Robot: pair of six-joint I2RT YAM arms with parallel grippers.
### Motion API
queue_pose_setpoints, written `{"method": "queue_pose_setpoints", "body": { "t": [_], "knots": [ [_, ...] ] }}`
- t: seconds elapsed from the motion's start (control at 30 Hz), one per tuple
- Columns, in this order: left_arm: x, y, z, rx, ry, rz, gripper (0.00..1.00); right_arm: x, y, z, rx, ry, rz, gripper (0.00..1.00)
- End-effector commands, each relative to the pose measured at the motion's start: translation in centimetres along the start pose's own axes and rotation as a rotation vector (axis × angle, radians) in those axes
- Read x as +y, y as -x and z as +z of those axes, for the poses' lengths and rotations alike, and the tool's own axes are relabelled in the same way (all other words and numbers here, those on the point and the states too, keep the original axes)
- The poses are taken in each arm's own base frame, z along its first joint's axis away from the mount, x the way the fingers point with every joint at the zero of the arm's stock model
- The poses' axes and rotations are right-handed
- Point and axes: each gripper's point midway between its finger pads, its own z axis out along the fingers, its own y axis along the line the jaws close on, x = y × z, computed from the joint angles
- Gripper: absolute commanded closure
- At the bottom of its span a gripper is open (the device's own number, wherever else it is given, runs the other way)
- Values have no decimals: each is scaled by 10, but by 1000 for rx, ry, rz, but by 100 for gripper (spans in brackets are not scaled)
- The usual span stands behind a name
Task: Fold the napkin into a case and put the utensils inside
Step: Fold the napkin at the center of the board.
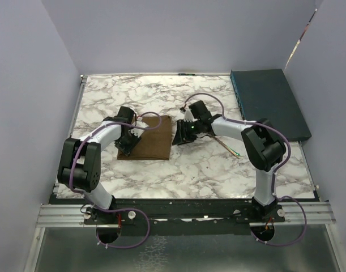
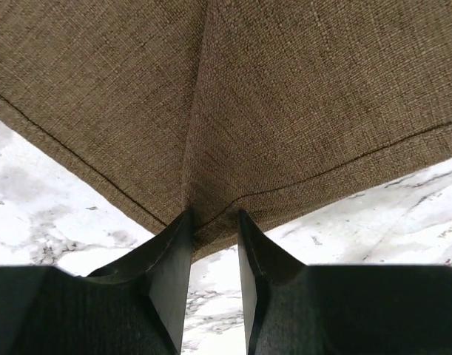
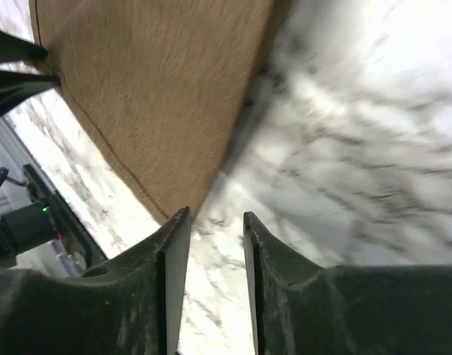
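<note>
Checking progress: napkin [image 1: 150, 136] lay flat on the table [image 1: 206, 170], left of centre. It was a broad rectangle, not yet a narrow case. Fork [image 1: 228, 147] lay bare to its right, partly under the right arm. Left gripper [image 2: 213, 214] straddled the napkin's near edge over a raised crease; could not tell whether it pinched. Right gripper [image 3: 216, 214] was parted and empty, just beside the napkin's corner. Most folding and all loading remained.

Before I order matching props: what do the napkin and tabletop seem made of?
Napkin: coarse woven cloth, matte brown; weave and stitched hem show. Tabletop: smooth, white with grey veins; marble or a printed laminate, cannot tell.
</note>
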Motion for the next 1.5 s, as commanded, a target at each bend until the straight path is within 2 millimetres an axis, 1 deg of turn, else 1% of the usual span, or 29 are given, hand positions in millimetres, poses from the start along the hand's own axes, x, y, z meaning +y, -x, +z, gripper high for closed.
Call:
{"method": "queue_pose_setpoints", "body": {
  "t": [0.0, 0.07, 0.1, 0.17, 0.27, 0.4, 0.6, 0.67, 0.77, 0.83, 0.87, 1.0, 1.07, 1.17, 1.27, 1.37, 1.47],
  "knots": [
    [9, -2, 3, -20, 69, -7, 68, -12, 51, -34, -128, -23, -1, 54],
    [8, -4, 6, -17, 68, -10, 68, -15, 73, -41, -187, 3, 3, 47],
    [8, -5, 7, -14, 67, -14, 68, -16, 82, -41, -205, 20, 7, 45],
    [7, -4, 8, -15, 65, -24, 68, -12, 96, -37, -218, 61, 7, 43],
    [7, -2, 8, -22, 59, -34, 67, -11, 108, -25, -215, 98, 17, 44],
    [7, -3, 8, -20, 66, -41, 66, -19, 122, -10, -223, 98, 13, 45],
    [8, -2, 6, -27, 74, -46, 64, -33, 128, 6, -199, 60, -4, 44],
    [9, 0, 4, -35, 77, -46, 63, -35, 130, 11, -198, 66, -4, 47],
    [10, 3, 2, -43, 80, -46, 59, -31, 132, 20, -198, 96, -2, 56],
    [11, 4, 2, -45, 82, -45, 59, -29, 132, 26, -194, 120, -1, 64],
    [15, 3, 1, -36, 104, -43, 59, -26, 131, 29, -193, 132, -2, 69],
    [22, -2, 5, -11, 143, -38, 59, -20, 136, 31, -221, 171, -9, 88],
    [27, -7, 8, 9, 170, -35, 59, -17, 139, 29, -236, 182, -12, 92],
    [31, -15, 14, 39, 200, -19, 60, -12, 145, 28, -264, 212, -19, 93],
    [34, -21, 17, 55, 223, -5, 60, -13, 147, 34, -268, 224, 0, 92],
    [36, -22, 17, 58, 234, 1, 60, -23, 144, 42, -255, 208, 23, 91],
    [38, -22, 17, 56, 240, 5, 60, -38, 135, 49, -233, 154, 32, 87]
  ]
}}
